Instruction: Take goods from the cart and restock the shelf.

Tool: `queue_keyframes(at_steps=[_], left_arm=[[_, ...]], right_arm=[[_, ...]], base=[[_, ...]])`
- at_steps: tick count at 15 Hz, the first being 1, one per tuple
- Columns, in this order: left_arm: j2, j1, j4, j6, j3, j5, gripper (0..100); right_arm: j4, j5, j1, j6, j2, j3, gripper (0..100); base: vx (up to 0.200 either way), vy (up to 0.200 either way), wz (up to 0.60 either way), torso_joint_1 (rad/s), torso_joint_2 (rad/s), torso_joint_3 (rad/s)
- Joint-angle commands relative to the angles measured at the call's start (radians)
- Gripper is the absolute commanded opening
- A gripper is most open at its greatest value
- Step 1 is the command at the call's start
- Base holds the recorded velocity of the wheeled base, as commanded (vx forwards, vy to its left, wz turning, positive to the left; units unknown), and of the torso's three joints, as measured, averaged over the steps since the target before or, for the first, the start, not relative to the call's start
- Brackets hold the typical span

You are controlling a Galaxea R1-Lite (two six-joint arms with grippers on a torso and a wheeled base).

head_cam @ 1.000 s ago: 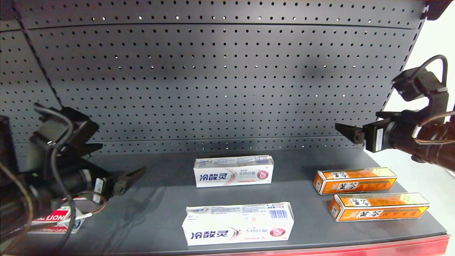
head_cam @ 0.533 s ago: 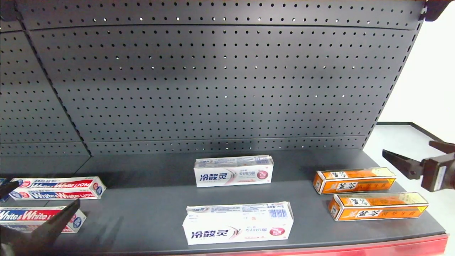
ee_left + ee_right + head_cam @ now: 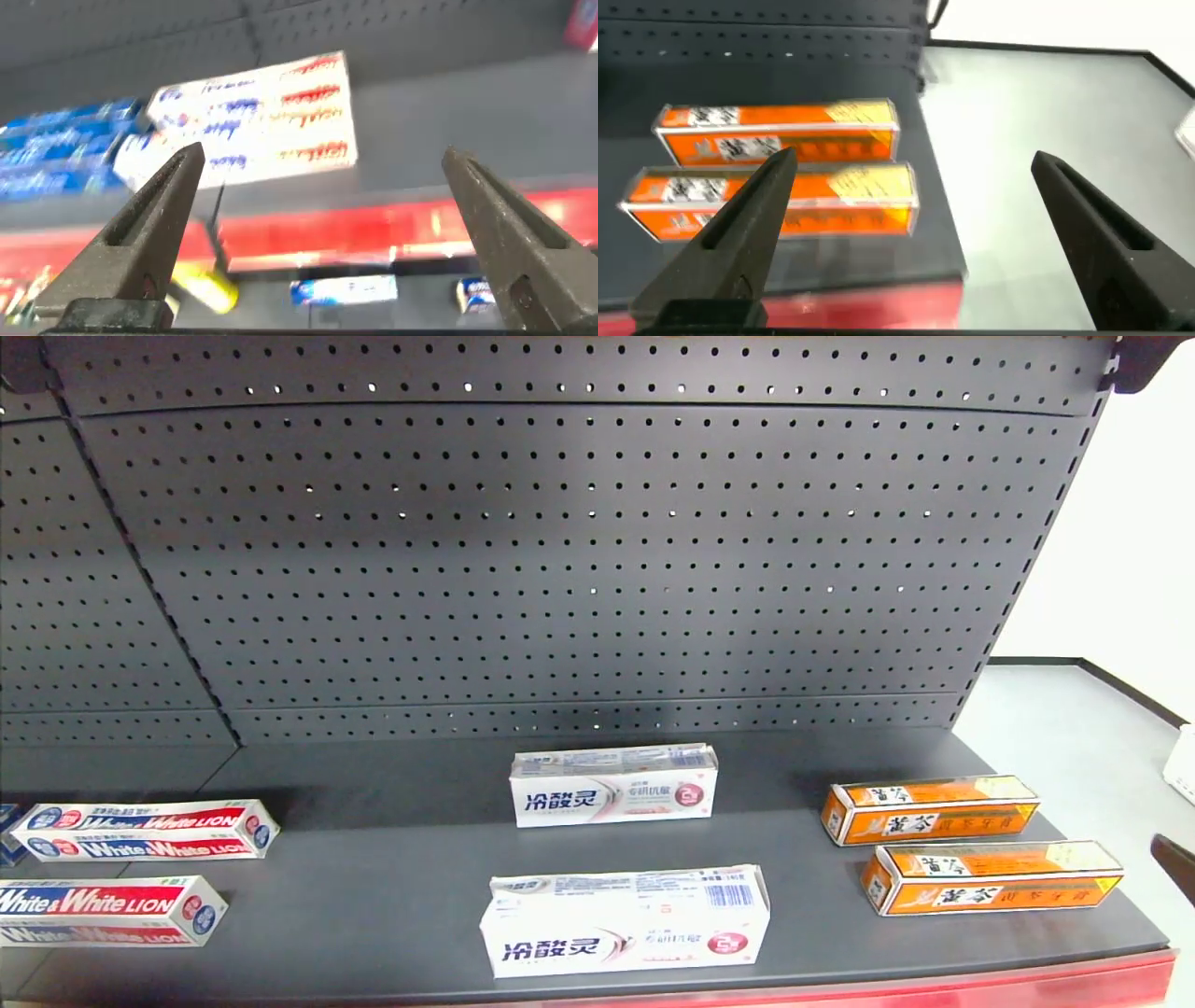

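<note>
**Head view:** The dark shelf (image 3: pixel 392 859) carries six toothpaste boxes lying flat. The rear white box (image 3: pixel 613 786) sits at the centre, and the front white box (image 3: pixel 624 922) lies toward 6 o'clock, near the red lip. The rear orange box (image 3: pixel 931 809) and front orange box (image 3: pixel 991 877) lie side by side at 4 o'clock. The rear red-and-white box (image 3: pixel 145 830) and front red-and-white box (image 3: pixel 107 910) lie at 8 o'clock.

**Left wrist view:** The left pincer (image 3: pixel 322 159) hangs with its jaws wide apart and empty. Red-and-white packaging shows blurred beyond it.

**Right wrist view:** The right pincer (image 3: pixel 912 161) is spread wide and holds nothing. Both orange boxes lie beyond it, untouched.
</note>
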Motion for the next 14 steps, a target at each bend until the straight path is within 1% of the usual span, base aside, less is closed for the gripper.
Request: queue_keyframes(at_steps=[1,2,3,4,5,6,7,8,9,10,11,12,13,14], left_arm=[[-0.209,-0.001,0.086,-0.013,0.02,0.013,100],[-0.206,0.001,0.074,-0.038,0.028,0.01,100],[-0.207,-0.001,0.064,-0.038,0.043,0.002,100],[-0.207,-0.001,0.054,-0.036,0.08,0.002,100],[-0.207,-0.001,0.009,-0.035,0.129,0.001,100],[-0.207,-0.001,-0.057,-0.028,0.184,-0.001,100],[-0.207,-0.001,-0.101,-0.012,0.23,-0.006,100],[-0.207,-0.001,-0.091,-0.005,0.23,-0.029,100],[-0.207,-0.001,-0.087,-0.002,0.23,-0.075,100],[-0.207,-0.001,-0.086,-0.004,0.23,-0.095,100],[-0.207,-0.001,-0.086,-0.019,0.23,-0.131,100],[-0.207,-0.001,-0.083,-0.041,0.23,-0.154,100],[-0.206,-0.002,-0.081,-0.047,0.23,-0.159,100],[-0.206,-0.002,-0.075,-0.099,0.23,-0.223,100]], right_arm=[[0.0,0.001,-0.027,0.032,-0.14,0.1,100],[0.0,0.002,-0.024,0.035,-0.173,0.131,100],[0.003,0.004,-0.018,0.033,-0.218,0.168,100],[0.003,0.011,-0.015,0.032,-0.262,0.217,100],[0.029,0.025,-0.004,0.035,-0.339,0.237,100],[0.099,0.056,0.006,0.035,-0.42,0.237,100],[0.171,0.073,0.011,0.035,-0.497,0.237,100],[0.269,0.077,0.011,0.036,-0.6,0.237,100],[0.368,0.059,0.01,0.051,-0.661,0.235,100],[0.337,0.054,0.01,0.061,-0.654,0.237,100],[0.334,0.066,0.01,0.038,-0.654,0.237,100],[0.346,0.076,0.01,0.025,-0.654,0.237,100],[0.348,0.077,0.01,0.025,-0.654,0.237,100],[0.349,0.112,0.01,0.016,-0.654,0.237,100]], base=[[0.0,0.0,0.0,0.0,0.0,0.0],[0.0,0.0,0.0,0.0,0.0,0.0],[0.0,0.0,0.0,0.0,0.0,0.0],[0.0,0.0,0.0,0.0,0.0,0.0],[0.0,0.0,0.0,0.0,0.0,0.0],[0.0,0.0,0.0,0.0,0.0,0.0],[0.0,0.0,0.0,0.0,0.0,0.0],[0.0,0.0,0.0,0.0,0.0,0.0],[0.0,0.0,0.0,0.0,0.0,0.0],[0.0,0.0,0.0,0.0,0.0,0.0],[0.0,0.0,0.0,0.0,0.0,0.0],[0.0,0.0,0.0,0.0,0.0,0.0],[0.0,0.0,0.0,0.0,0.0,0.0],[0.0,0.0,0.0,0.0,0.0,0.0]])
